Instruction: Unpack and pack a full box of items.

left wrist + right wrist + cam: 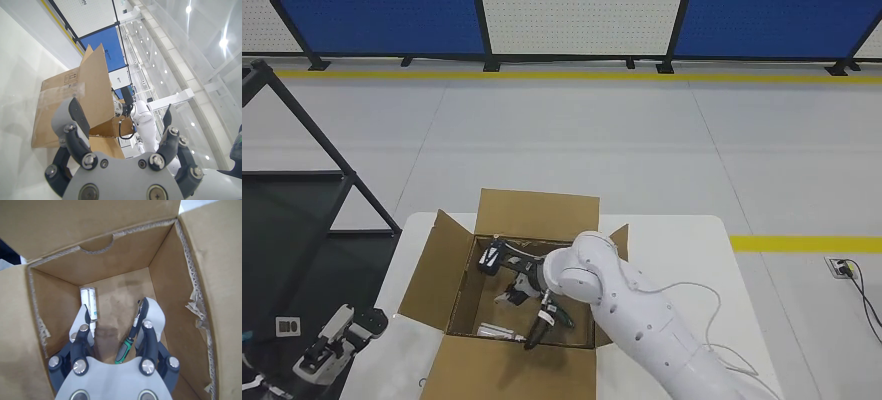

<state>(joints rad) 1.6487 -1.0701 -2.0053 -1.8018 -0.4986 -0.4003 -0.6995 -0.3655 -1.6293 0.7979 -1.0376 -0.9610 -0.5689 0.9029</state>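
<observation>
We find the open cardboard box [537, 210] upright on the white table [682, 240], white bottle [90, 303] and green-handled tool [124, 349] lying on its floor, right gripper [114, 304] inside, jaws spread wide between them, gripping nothing, left gripper [122, 104] outside the box, jaws wide, empty.

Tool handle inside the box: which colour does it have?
The handle is green and grey; the right wrist view shows it best.

brown cardboard box [537, 212] upright on table, all 4 flaps folded out. inside on its floor: white bottle [90, 304] lying flat along one side wall; green/black-handled tool [133, 330] w/ metal shaft lying nr opp wall, apart.
</observation>
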